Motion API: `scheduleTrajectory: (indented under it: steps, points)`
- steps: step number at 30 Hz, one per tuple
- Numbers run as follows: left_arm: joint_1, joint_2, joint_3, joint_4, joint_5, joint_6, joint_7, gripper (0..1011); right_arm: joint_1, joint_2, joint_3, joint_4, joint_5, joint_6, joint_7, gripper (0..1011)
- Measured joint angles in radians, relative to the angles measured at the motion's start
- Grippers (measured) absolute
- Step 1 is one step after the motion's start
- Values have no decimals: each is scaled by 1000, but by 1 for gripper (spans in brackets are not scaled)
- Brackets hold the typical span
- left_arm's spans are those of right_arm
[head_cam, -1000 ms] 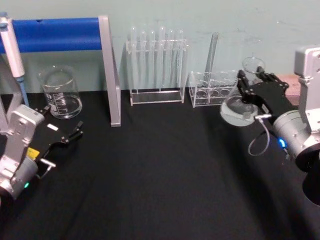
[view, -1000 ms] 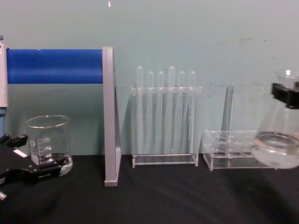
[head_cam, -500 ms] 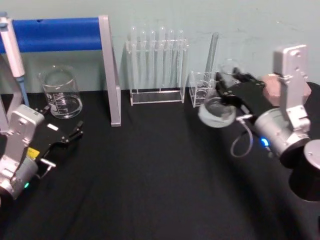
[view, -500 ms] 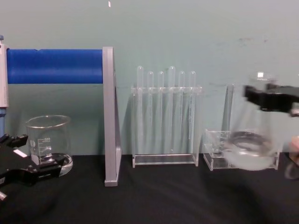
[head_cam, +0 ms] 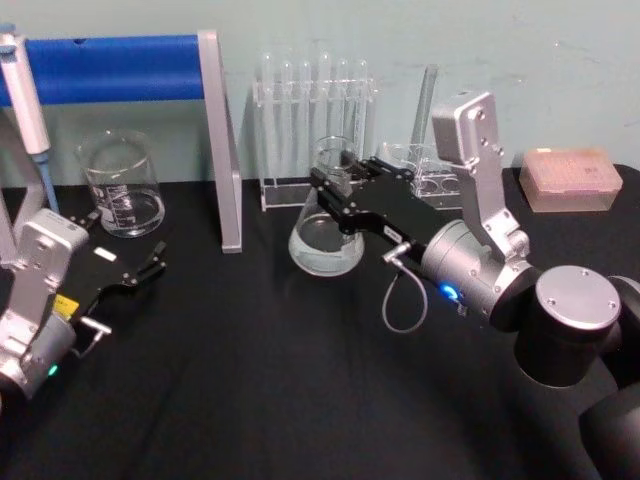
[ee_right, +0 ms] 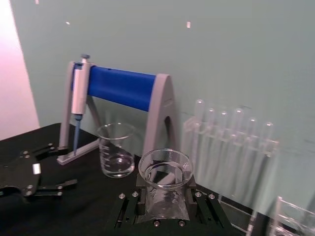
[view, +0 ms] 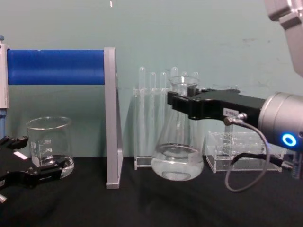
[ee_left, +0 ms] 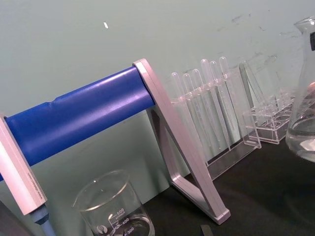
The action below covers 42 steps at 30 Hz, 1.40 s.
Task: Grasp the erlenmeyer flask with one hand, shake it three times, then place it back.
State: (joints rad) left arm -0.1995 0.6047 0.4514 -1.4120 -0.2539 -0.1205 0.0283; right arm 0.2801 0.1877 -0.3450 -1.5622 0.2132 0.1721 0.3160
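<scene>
The erlenmeyer flask (head_cam: pixel 325 238) is clear glass with a little clear liquid in its wide base. It stands upright at mid-table, in front of the test tube rack (head_cam: pixel 315 130). My right gripper (head_cam: pixel 340 188) is shut on the flask's neck just below the rim. From the side, the flask (view: pixel 177 151) hangs from the right gripper (view: pixel 182 101), and I cannot tell whether its base touches the table. In the right wrist view the flask's rim (ee_right: pixel 165 166) sits between the black jaws. My left gripper (head_cam: pixel 150 262) rests open at the left, near the beaker (head_cam: pixel 120 185).
A blue-barred pipette stand (head_cam: pixel 110 68) with a grey leg (head_cam: pixel 225 150) stands at the back left. A low clear rack (head_cam: pixel 430 170) holding one tube is behind my right arm. A pink box (head_cam: pixel 568 180) lies at the back right.
My right arm has carried the flask from the far right to the middle of the table, in front of the test tube rack. The left arm has not moved.
</scene>
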Motion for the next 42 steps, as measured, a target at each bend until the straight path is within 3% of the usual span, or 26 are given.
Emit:
scheduleTrajectory:
  steps: [4,9,13,24,29,36,42]
  points:
    - [0,0,0,0,0,0,0,1001,8,8,-15,5,12,-3,8,448]
    - [0,0,0,0,0,0,0,1001,3,18,0,-1,19,-1,-20,448]
    - [0,0,0,0,0,0,0,1001,-14,25,32,-16,20,5,-64,448]
    - [0,0,0,0,0,0,0,1001,-91,37,172,-80,-6,31,-204,448]
    - [0,0,0,0,0,0,0,1001,-116,34,218,-98,-20,38,-234,448]
    - [0,0,0,0,0,0,0,1001,-115,24,231,-95,-30,41,-223,448]
    - [0,0,0,0,0,0,0,1001,-88,19,201,-68,-31,36,-160,448]
